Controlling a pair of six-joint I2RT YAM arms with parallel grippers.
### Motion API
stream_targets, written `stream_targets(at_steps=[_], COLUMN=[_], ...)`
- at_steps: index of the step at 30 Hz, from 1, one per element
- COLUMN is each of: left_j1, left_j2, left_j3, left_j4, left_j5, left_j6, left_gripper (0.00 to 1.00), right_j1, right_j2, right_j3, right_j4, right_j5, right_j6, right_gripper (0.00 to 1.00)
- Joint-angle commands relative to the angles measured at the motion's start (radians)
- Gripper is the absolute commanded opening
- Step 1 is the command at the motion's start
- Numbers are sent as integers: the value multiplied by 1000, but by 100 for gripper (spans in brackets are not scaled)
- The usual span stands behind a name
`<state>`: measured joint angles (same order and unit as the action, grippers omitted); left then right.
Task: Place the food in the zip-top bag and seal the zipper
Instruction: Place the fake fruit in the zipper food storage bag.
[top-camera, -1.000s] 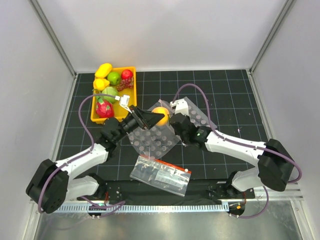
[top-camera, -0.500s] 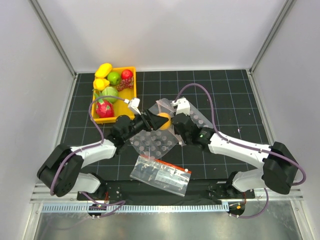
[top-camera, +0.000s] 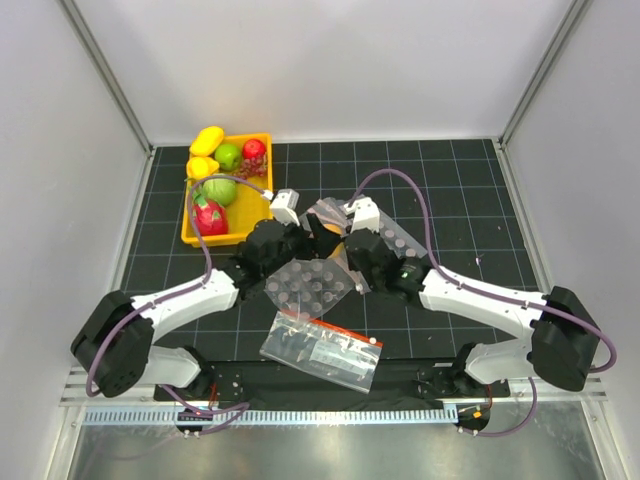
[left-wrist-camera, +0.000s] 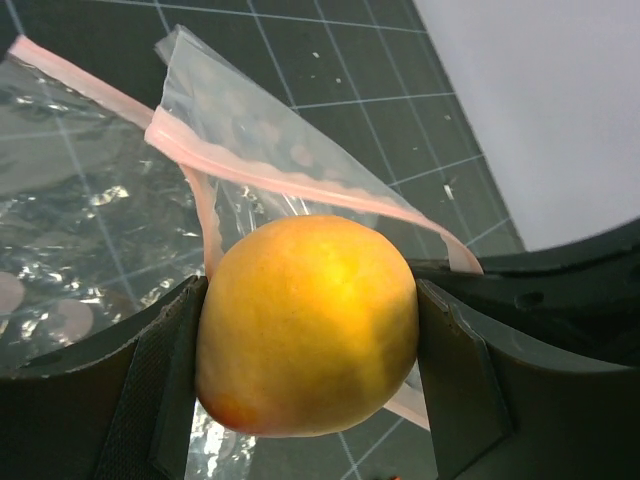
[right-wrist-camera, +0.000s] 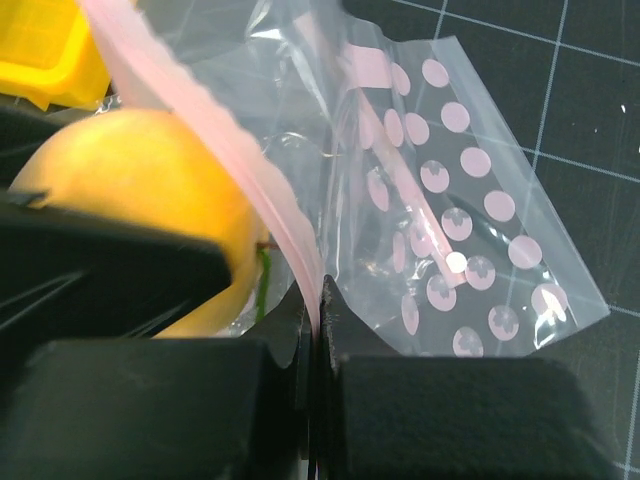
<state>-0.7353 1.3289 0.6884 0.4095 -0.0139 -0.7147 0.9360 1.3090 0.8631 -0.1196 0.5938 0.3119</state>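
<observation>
— What encloses the table?
— Plain white walls (top-camera: 340, 60) on three sides, with grey metal posts (top-camera: 107, 75) running up the back corners.
— And underfoot?
— A black mat (top-camera: 450, 180) ruled with a thin pale grid, evenly lit. A metal strip (top-camera: 330, 450) borders the near edge.

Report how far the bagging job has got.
Done: nothing yet; no fruit shows inside the zip-top bag. In hand: the right gripper pinches the zipper edge, holding the mouth open, while the left gripper holds the orange peach at the opening. Left: release it inside, bring the fruits from the yellow tray, seal the zipper.
</observation>
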Motion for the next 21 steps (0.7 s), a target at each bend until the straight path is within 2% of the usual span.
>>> stream_targets(at_steps=[1,4,11,18,21], left_j1=[-19,-35,-55,-62,-64], left_j2=[6,10,15,142,161], left_j3=[78,106,122,232,240], left_j4=[-150,-189,-202,-320,-322], left_j5=[-121,-158,-164,-166,-173], left_j6=[87,98,92,90,90], left_gripper=[4,6,7,2,2], right_j1=[44,73,84,84,84], right_j2=[4,22,16,-25,-48], right_j3=[30,43,45,33,17], right_j4=[32,29,34,31,44], right_j5=[64,90,47,44,40], right_j6=[-27,-37,-34,-34,-33], right_gripper=[1,1,1,1,1])
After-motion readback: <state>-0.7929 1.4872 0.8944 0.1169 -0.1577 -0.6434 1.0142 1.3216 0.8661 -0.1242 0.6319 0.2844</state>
